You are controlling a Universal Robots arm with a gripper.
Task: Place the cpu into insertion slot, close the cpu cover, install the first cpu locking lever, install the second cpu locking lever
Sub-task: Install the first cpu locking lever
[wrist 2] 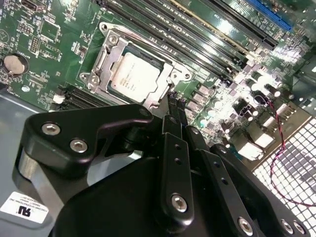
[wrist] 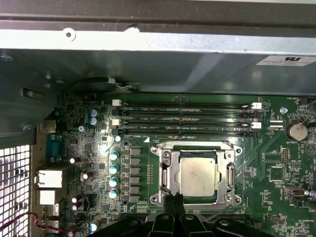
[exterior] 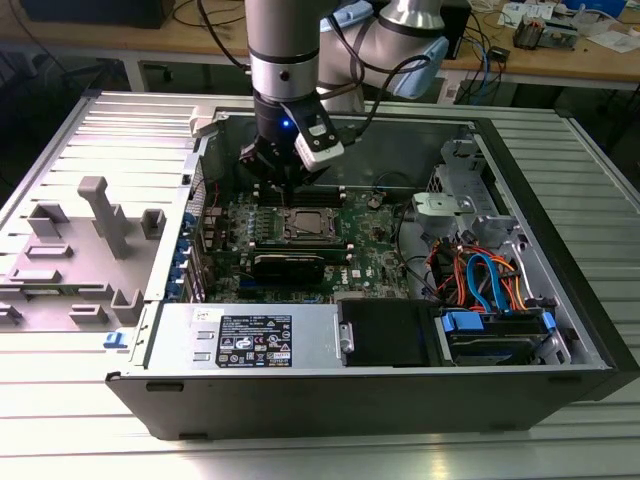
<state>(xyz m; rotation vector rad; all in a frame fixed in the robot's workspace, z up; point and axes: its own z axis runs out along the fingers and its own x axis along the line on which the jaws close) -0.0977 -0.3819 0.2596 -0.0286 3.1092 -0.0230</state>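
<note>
Cpu, exterior view: lies flat in the insertion slot on the motherboard, inside the open computer case. The gripper hangs just above the slot.

Second wrist view: the cpu cover lies down around the chip. The jaws are pinched together, holding nothing, tips just beside the cover's rim.

First wrist view: tips at the slot's edge opposite the memory slots.

Handling note: probably lever work. Push with closed tips on the lever alone, clear of neighbouring board parts. Whether either lever is latched cannot be told.
</note>
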